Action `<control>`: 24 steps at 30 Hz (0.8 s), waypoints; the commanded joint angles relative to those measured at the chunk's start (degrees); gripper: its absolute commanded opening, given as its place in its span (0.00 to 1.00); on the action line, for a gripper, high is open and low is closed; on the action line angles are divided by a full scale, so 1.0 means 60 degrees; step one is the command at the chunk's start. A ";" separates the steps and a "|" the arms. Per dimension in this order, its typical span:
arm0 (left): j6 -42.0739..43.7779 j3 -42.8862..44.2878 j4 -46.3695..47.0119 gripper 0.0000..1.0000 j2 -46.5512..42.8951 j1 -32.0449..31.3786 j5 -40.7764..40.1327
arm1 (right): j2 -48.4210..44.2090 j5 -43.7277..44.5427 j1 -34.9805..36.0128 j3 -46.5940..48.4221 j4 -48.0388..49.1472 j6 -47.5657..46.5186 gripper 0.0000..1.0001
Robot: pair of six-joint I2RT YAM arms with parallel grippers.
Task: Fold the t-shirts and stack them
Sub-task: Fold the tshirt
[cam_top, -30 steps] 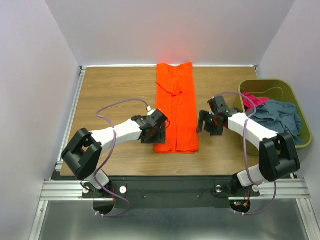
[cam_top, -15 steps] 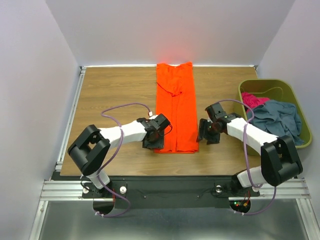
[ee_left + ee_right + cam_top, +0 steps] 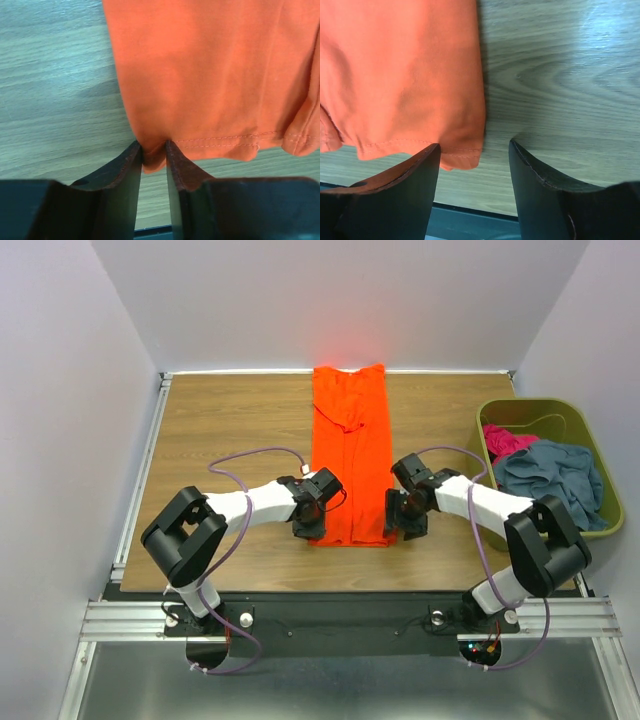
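Left gripper [image 3: 154, 152] pinching orange t-shirt [image 3: 210, 75] hem corner; right gripper [image 3: 474, 150] straddling opposite corner

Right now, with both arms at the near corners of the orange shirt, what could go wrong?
The left fingers pinch only the tip of the orange shirt corner, so it could slip out on lifting. The right fingers stand open, the corner just at one finger's edge; closing may miss cloth, leaving a one-sided, crooked fold.

No text, label, brand, number or sign can be read anywhere in these views.
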 commanded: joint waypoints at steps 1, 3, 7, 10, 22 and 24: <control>0.0195 -0.0095 -0.0022 0.34 0.0137 0.0017 0.0034 | 0.0256 0.0260 0.0225 0.0344 -0.0060 0.0234 0.62; 0.0195 -0.0124 -0.0008 0.33 0.0122 0.0017 0.0035 | 0.0287 0.0333 0.0372 0.0388 -0.0118 0.0337 0.62; 0.0209 -0.0139 0.0022 0.31 0.0064 0.0017 0.0064 | 0.0374 0.0391 0.0650 0.0447 -0.0235 0.0527 0.62; 0.0209 -0.0154 0.0051 0.30 0.0034 0.0017 0.0079 | 0.0433 0.0421 0.0680 0.0461 -0.0280 0.0571 0.59; 0.0209 -0.0154 0.0036 0.15 0.0034 0.0017 0.0108 | 0.1048 0.0289 0.1075 0.0315 -0.0338 0.0689 0.28; 0.0238 -0.0139 -0.0007 0.13 0.0020 0.0017 0.0108 | 0.0975 0.0318 0.1075 0.0315 -0.0338 0.0645 0.21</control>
